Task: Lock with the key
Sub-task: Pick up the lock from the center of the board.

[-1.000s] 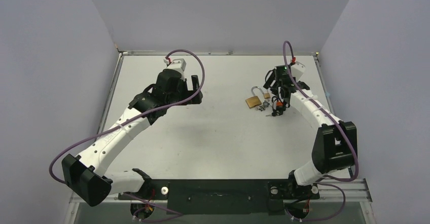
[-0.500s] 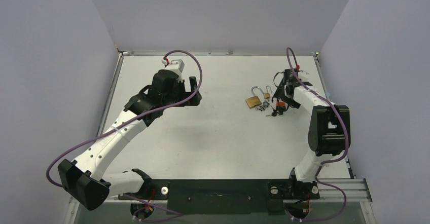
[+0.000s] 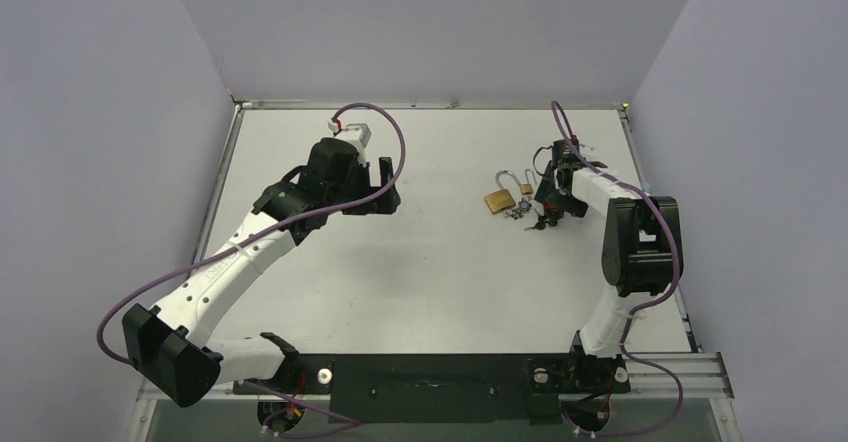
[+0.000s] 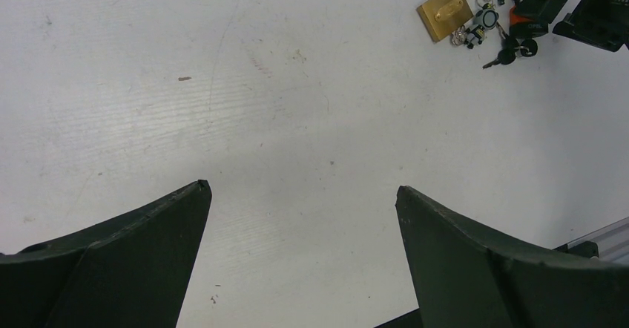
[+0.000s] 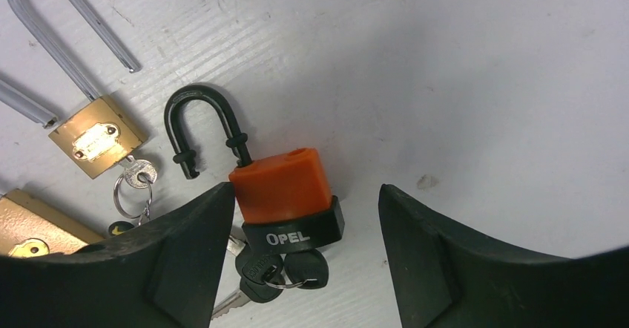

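The left claw [image 4: 302,187] hangs over the desk [image 3: 430,262] left of centre. Its two fingers are spread wide apart with nothing between them. Well off at its 3 o'clock in the top view lies the lock [image 3: 497,201], a square brass body flat on the desk. Its silver shackle [image 3: 505,176] points toward 12 o'clock. Just at the lock's 1 o'clock is a smaller brass padlock [image 5: 95,136], with a key ring [image 5: 132,187] at its base. Next, at the lock's 3 o'clock, an orange padlock [image 5: 282,183] with a black shackle [image 5: 200,124] lies flat, black-headed keys [image 5: 285,269] at its bottom. The right claw [image 5: 305,188] is low over it, fingers apart, one on either side of the orange body; whether they touch it I cannot tell.
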You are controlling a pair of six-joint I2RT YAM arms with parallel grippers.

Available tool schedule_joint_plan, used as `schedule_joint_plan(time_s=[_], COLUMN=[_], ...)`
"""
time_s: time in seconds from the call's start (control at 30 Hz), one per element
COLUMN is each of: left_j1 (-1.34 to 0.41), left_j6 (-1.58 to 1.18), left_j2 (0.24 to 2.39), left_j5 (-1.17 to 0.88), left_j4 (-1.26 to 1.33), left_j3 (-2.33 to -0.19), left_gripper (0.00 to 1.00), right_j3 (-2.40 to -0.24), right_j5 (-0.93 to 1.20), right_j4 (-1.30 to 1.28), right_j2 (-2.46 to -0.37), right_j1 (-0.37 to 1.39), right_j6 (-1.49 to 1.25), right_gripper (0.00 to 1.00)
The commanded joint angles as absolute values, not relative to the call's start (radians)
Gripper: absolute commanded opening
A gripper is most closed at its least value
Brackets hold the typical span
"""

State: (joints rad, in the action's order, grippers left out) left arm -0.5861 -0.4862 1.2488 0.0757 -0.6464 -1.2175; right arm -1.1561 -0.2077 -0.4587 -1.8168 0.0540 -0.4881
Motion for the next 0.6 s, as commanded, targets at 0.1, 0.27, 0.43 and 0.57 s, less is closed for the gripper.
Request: schedule_joint_plan(time_s=[0.1, 0.27, 0.43, 0.57], left_j1=[-0.580, -0.580, -0.580, -0.579], left_j6=[-0.483, -0.487, -0.489, -0.493], left_j2=[1.266, 1.264, 1.270, 1.286], left_j5=[0.057, 0.058, 0.048, 0.031], left_j4=[-0.656, -0.664, -0.669, -0.671], left_j3=[-1.283, -1.292, -1.298, -1.312], left_gripper=[0.96, 0.96, 0.95, 0.95], right_j3=[-1.219, -1.238, -1.238, -1.230], right_j5=[-0.218, -0.222, -0.224, -0.220], right_j4=[-0.475, -0.493, -0.507, -0.508], right_j2=[-1.861, -1.885, -1.887, -1.871], right_j1=[0.085, 0.095, 0.095, 0.097], right_j6=[-0.457, -0.449, -0.447, -0.459], right_gripper=[0.62, 0.58, 0.50, 0.23])
